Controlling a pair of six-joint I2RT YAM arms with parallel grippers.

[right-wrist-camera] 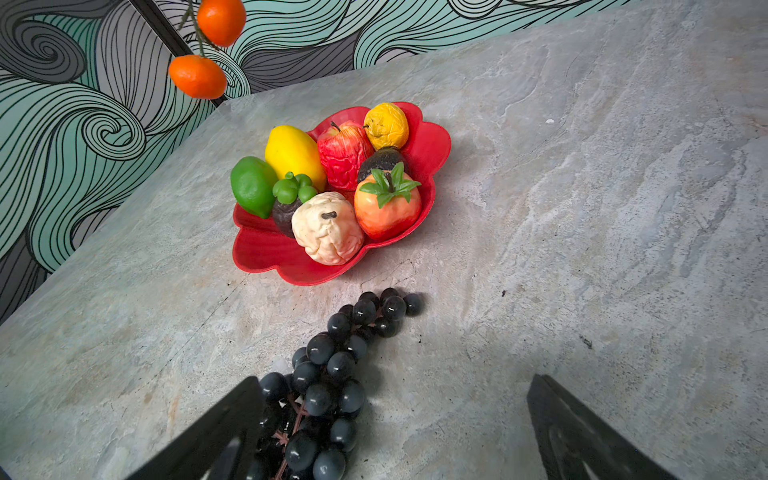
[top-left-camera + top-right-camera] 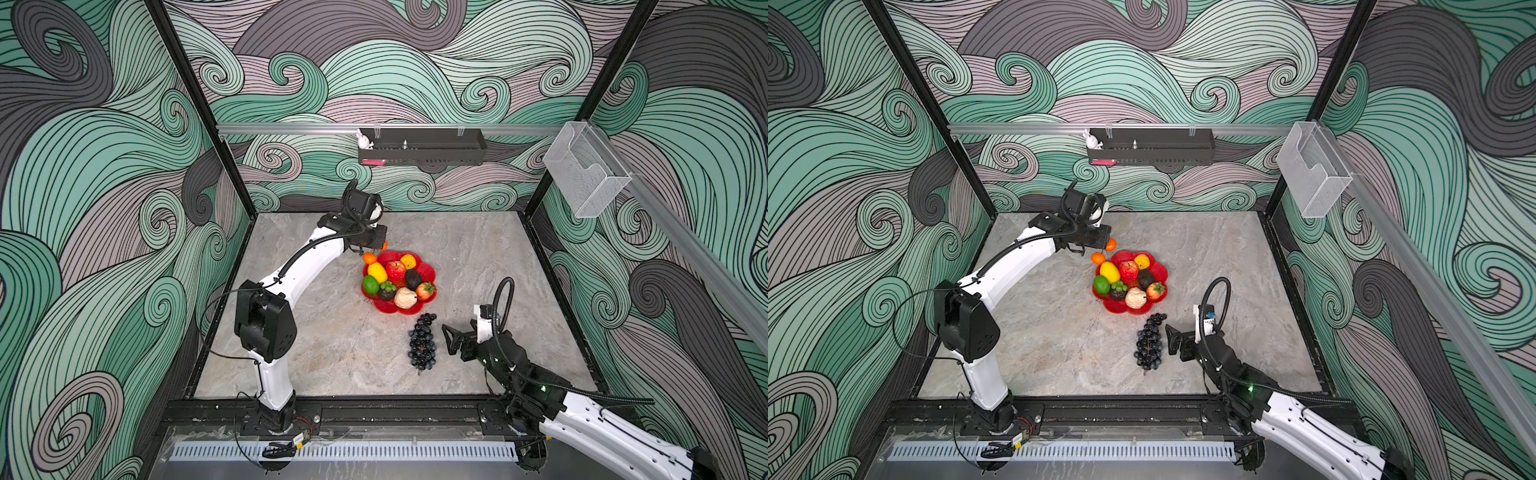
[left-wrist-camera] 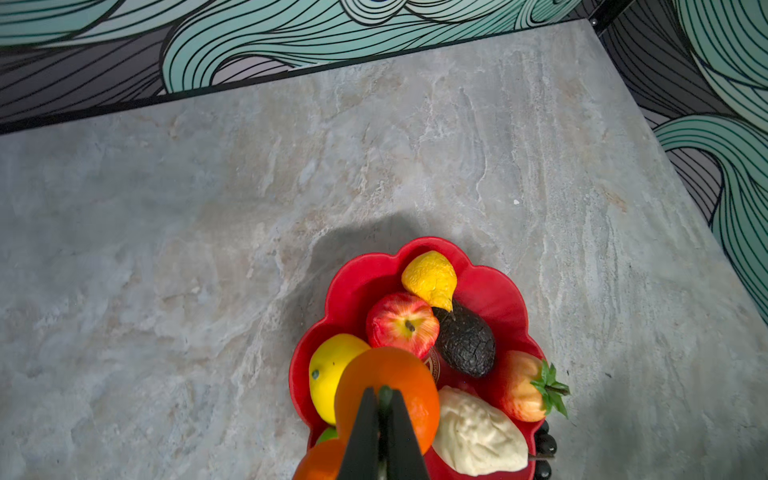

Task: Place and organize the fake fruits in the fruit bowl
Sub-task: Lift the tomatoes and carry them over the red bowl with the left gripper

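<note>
Grey, veined stone-look tabletop [image 2: 316, 340] inside walls of swirling teal-and-grey wave print. Near centre, glossy red bowl [image 2: 429, 271]: shallow, flower-shaped, scalloped petal rim. Packed inside: smooth yellow lemon [image 2: 377, 272], waxy green lime [image 2: 370, 285], creased red apple [image 2: 395, 270], wrinkled yellow pear [image 2: 408, 261], pebbled black avocado [image 2: 413, 279], orange-red strawberry [image 2: 424, 291] with spiky green leaves, lumpy cream fruit [image 2: 405, 298] with a short brown stem, dark round fruit [image 2: 386, 294] under a knobbly green cap. Hanging above the bowl's far left rim, clear of table and dish: two glossy oranges [image 1: 198, 77] on one thin green stem. Pinching that stem, left claw [image 3: 381, 392], narrow black fingers pressed together around it. Outside the bowl, on bare stone just past its near rim: long bunch of shiny blue-black grapes [image 2: 423, 343], round beads on brown stalks. Just right of the bunch in both top views, right claw [image 2: 448, 340] with black wedge-shaped fingers spread wide, gripping nothing; one fingertip at the bunch's edge in the wrist view, contact impossible to tell. On the back wall, black slotted tray [image 2: 422, 145] hung from a metal rail [image 2: 291, 129], small white rabbit figure [image 2: 364, 140] at its left end. On the right wall, white wire-mesh bin [image 2: 586, 174] with a cut-away front.
</note>
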